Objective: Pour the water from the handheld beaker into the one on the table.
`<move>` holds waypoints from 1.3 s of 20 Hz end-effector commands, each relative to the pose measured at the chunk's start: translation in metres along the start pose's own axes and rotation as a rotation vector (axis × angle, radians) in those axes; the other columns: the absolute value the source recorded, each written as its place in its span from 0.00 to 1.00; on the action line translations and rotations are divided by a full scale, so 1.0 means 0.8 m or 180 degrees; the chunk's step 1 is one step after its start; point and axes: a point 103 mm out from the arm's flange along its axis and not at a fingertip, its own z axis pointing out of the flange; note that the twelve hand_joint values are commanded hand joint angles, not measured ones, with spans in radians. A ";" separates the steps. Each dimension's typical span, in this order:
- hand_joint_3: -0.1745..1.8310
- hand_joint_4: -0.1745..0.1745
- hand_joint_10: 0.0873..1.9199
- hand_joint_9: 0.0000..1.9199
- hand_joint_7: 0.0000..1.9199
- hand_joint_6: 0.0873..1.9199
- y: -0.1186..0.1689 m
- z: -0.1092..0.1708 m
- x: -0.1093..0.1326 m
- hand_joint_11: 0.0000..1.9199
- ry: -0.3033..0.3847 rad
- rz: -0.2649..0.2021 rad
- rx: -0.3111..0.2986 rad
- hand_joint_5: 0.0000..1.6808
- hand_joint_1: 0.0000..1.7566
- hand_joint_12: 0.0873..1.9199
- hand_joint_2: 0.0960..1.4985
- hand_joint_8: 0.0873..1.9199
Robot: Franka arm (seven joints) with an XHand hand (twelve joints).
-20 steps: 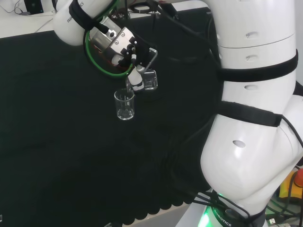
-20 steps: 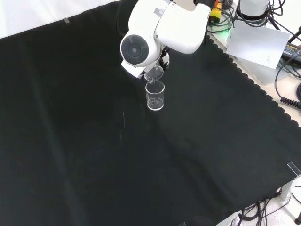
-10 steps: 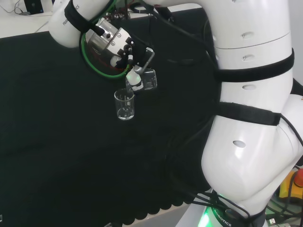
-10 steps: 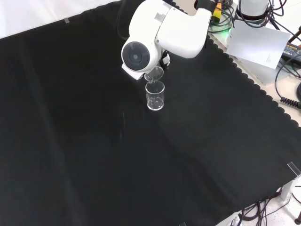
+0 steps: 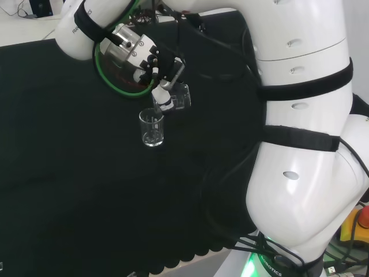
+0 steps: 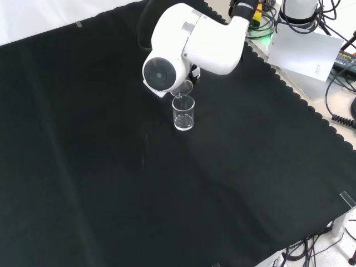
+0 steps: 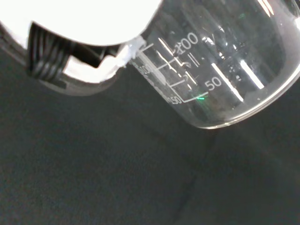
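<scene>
Handheld beaker (image 5: 180,97), pinched in the curled fingers of the hand (image 5: 154,69), is tipped so its lip hangs just above the rim of the table beaker (image 5: 151,128), which stands upright on the worktop (image 5: 69,173) near its upper middle in the front view.

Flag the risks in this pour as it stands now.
1. The held beaker is tipped with its lip right at the rim of the beaker on the cloth; a small offset could send water onto the black cloth.
2. The two rims sit very close in the front view; more tilt may knock the standing beaker.
3. The hand holds smooth glass, which could slip.
</scene>
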 end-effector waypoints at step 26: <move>0.37 0.00 0.00 0.94 0.80 0.08 -0.003 0.007 -0.019 0.79 0.0946 -0.0329 -0.0528 0.87 0.76 0.22 0.39 0.05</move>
